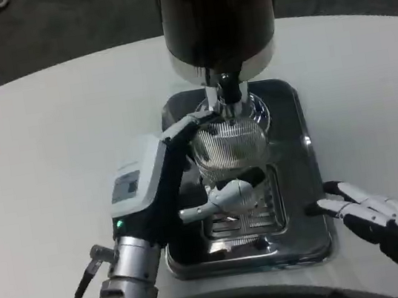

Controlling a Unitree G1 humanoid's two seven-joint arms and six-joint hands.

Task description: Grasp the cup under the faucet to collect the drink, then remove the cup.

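Ribbed cup (230, 146) under faucet (227, 88) | left hand (187, 169) grasps it | right hand (353, 204) released, fingers hovering beside tray (303, 242)

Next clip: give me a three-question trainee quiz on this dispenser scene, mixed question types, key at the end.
1. True or false: the left robot hand is wrapped around the ribbed clear cup.
2. The cup stands: A) beside the tray on the table; B) under the faucet on the tray; C) in the right robot hand.
3. Fill in: the right robot hand hovers by the tray's ____ edge.

Key: 1 true; 2 B; 3 right.
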